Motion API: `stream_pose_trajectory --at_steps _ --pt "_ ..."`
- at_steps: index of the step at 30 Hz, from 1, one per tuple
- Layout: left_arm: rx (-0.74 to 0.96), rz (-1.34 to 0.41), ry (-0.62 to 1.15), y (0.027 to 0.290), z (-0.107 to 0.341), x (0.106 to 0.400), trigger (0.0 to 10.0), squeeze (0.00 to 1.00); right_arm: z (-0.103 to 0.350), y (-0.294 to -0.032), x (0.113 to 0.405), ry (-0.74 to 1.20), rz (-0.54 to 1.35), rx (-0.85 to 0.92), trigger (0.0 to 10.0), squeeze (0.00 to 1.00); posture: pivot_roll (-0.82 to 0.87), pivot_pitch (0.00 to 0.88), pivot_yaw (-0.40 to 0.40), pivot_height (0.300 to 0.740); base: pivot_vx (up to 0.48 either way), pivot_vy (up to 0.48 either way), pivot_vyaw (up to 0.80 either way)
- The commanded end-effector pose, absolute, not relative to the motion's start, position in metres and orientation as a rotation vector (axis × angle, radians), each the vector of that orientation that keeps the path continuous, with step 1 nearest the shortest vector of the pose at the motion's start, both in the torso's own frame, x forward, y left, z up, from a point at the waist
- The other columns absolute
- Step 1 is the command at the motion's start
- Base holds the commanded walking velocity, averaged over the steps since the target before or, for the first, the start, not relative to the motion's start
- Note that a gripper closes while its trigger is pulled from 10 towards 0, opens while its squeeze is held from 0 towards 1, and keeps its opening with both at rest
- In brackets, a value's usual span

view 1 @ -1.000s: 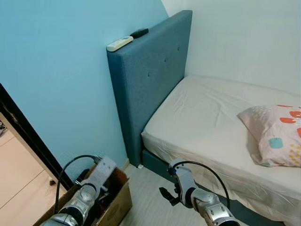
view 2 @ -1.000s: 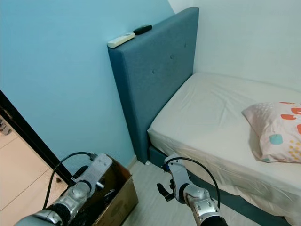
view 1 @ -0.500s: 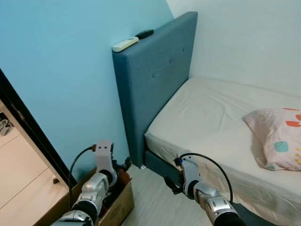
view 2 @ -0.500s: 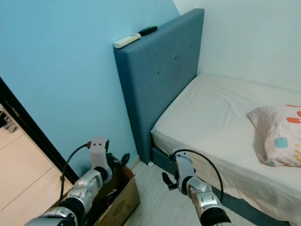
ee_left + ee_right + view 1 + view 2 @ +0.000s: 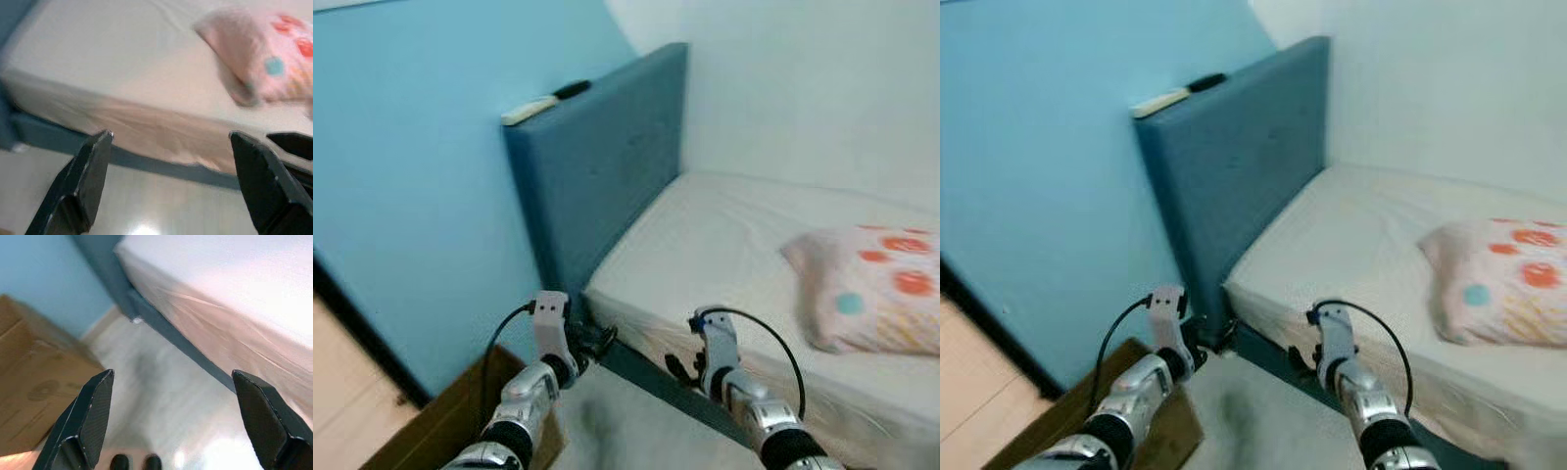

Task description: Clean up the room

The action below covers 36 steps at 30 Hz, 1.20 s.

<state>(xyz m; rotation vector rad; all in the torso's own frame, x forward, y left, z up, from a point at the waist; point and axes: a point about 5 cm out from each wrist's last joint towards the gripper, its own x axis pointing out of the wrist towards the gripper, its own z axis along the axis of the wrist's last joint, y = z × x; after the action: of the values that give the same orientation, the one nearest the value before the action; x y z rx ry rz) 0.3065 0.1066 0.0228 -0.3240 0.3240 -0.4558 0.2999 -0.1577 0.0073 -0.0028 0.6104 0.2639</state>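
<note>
Both arms are raised at the bedside, left gripper (image 5: 168,183) and right gripper (image 5: 173,416) with jaws apart, empty. Cardboard box (image 5: 34,377) beside the bed (image 5: 734,245); pillow (image 5: 867,284) beyond. Remotes (image 5: 543,98) top the headboard (image 5: 597,176). Advise steadying before reaching.

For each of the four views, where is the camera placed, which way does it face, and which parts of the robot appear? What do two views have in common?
Eye views: on the head, facing down at the blue padded headboard, both silver arms in view.
Left wrist view: along the open left gripper toward the patterned pink pillow.
Right wrist view: along the open right gripper toward the brown cardboard box on the floor.
Both wrist views share the white mattress.
</note>
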Motion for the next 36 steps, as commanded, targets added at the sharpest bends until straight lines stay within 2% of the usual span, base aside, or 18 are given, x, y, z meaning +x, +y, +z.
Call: stream_pose_trajectory --at_steps 1,27,36 --pt "-0.332 -0.456 0.327 0.1082 0.0221 0.306 10.0 0.0 0.0037 -0.1573 0.2977 0.629 0.26 0.008 10.0 0.0 -0.15 0.001 0.061 0.74 0.0 -0.48 -0.73" --pt "-0.346 -0.471 0.343 0.1127 0.016 0.2995 10.0 0.0 0.0009 -0.1524 0.2984 0.651 0.278 0.014 10.0 0.0 -0.14 0.026 0.071 0.74 0.0 -0.48 -0.71" --pt "-0.326 -0.444 0.357 0.1123 0.0143 0.2994 10.0 0.0 0.004 -0.1561 0.301 0.615 0.242 0.034 10.0 0.0 -0.14 0.026 0.07 0.74 0.0 -0.48 0.0"
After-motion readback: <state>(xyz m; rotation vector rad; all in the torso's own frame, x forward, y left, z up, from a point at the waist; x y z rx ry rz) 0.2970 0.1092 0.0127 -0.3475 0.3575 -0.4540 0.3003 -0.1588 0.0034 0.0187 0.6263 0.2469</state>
